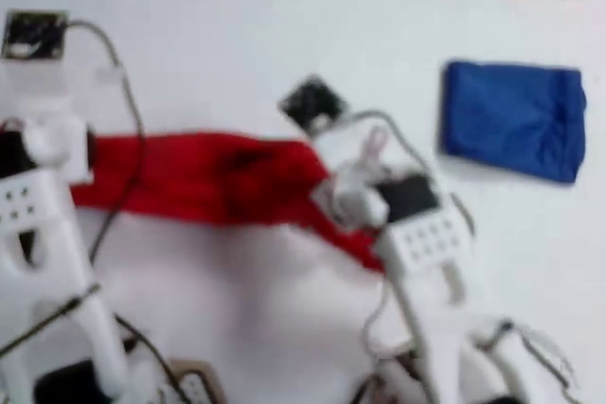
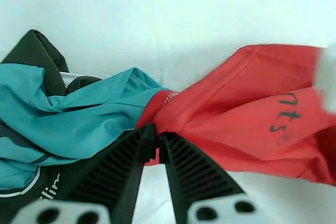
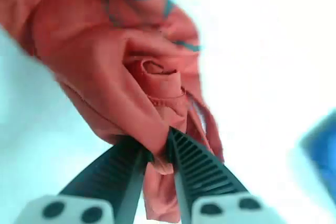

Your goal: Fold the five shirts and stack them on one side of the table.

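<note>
A red shirt [image 1: 213,179] is stretched in a band across the middle of the white table between my two arms. My left gripper [image 2: 156,135] is shut on one end of the red shirt [image 2: 247,108], close to a pile of teal and black shirts [image 2: 68,119]. My right gripper [image 3: 157,148] is shut on a bunched fold of the red shirt [image 3: 115,61] at its other end, near the arm in the centre [image 1: 379,201]. A folded blue shirt [image 1: 516,118] lies at the right side of the table.
Cables [image 1: 128,115] run over the table from a small black board [image 1: 33,33] at the far left. Another black board [image 1: 311,101] sits just beyond the red shirt. Bare table [image 1: 284,35] stretches along the far edge.
</note>
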